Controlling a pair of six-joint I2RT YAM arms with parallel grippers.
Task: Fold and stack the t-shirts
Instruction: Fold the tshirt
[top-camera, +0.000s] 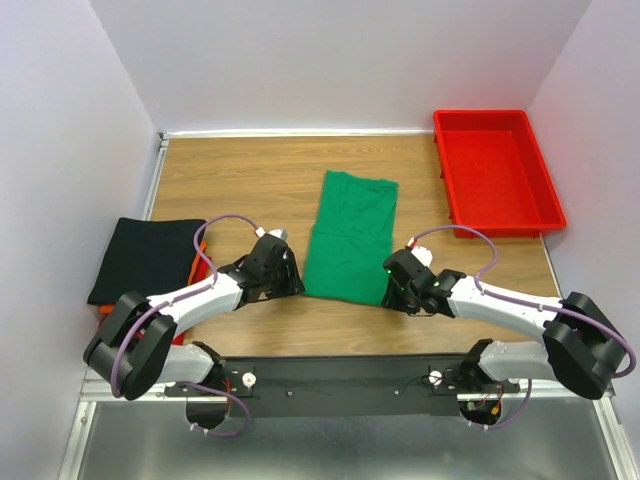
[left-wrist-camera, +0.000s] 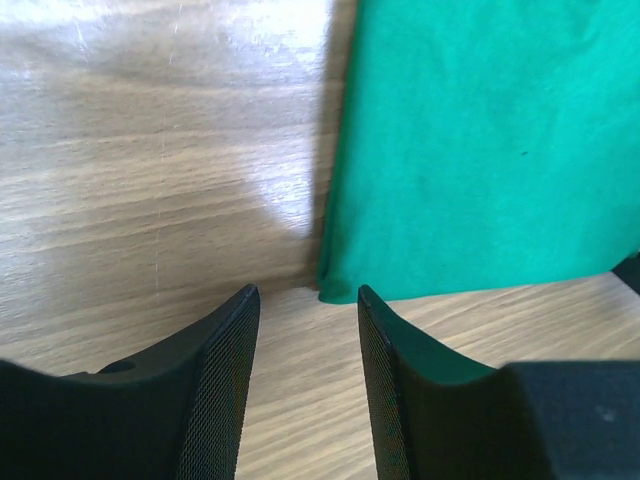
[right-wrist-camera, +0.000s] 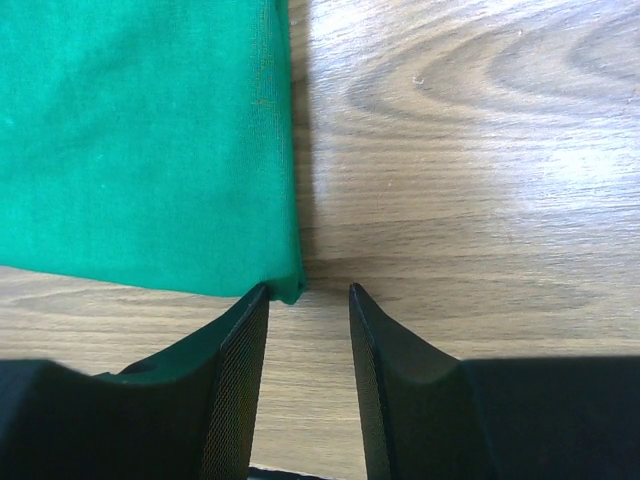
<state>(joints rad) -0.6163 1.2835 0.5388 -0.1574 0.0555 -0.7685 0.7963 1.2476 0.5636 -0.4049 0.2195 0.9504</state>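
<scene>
While green t-shirt (top-camera: 350, 238) lies flat, both jaws spread, at its near corners

Green shirt, red tray, brown woodgrain everywhere

The green t-shirt (top-camera: 350, 238) in the middle of the frame is plain bright green, no print at all. At the left edge, the black t-shirt (top-camera: 145, 258) is solid black, with an orange t-shirt (top-camera: 196, 270) showing as a thin sliver along its right side. The tray (top-camera: 497, 170) at upper right is solid glossy red. The table (top-camera: 240, 180) is light brown wood with darker grain streaks. The left arm (top-camera: 200, 298) and right arm (top-camera: 505, 303) are white with black joints and purple cables (top-camera: 230, 217). The left gripper (left-wrist-camera: 305, 300) and right gripper (right-wrist-camera: 308, 295) are black with a fine mesh pattern on the pads.
</scene>
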